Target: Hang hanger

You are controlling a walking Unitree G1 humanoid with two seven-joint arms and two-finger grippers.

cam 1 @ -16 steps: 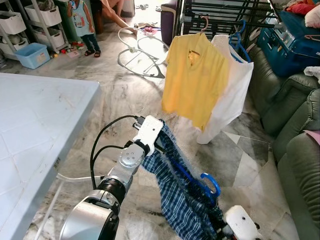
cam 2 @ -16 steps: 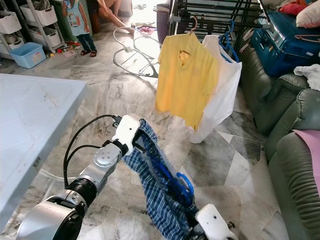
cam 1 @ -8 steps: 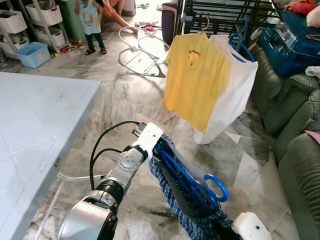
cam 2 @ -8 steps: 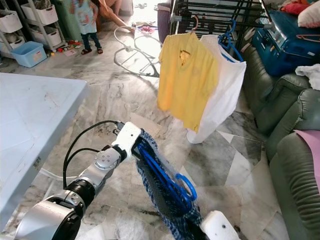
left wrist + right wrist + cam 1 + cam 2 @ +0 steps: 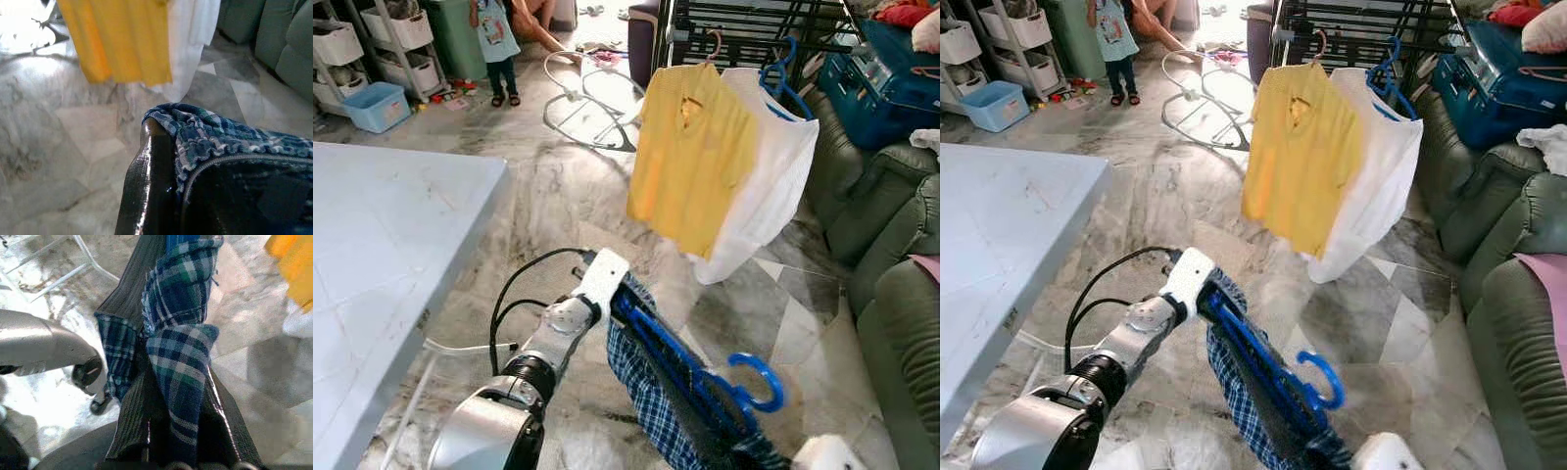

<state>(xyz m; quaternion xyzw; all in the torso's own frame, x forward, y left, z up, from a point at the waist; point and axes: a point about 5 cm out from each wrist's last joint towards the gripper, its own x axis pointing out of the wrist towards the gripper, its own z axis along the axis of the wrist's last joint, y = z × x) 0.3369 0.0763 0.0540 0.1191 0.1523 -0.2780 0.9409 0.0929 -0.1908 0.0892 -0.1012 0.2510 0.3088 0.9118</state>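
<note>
Your left claw [image 5: 619, 290] and right claw [image 5: 181, 431] both clamp the blue-green plaid cloth [image 5: 651, 401] on the blue plastic hanger [image 5: 705, 377], held low over the marble floor [image 5: 558, 186], below the yellow shirt [image 5: 690, 157] on the black drying rack [image 5: 744, 29].

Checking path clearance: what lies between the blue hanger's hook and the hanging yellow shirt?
Bare marble floor separates the blue hanger from the yellow shirt, seen in both eye views.
</note>
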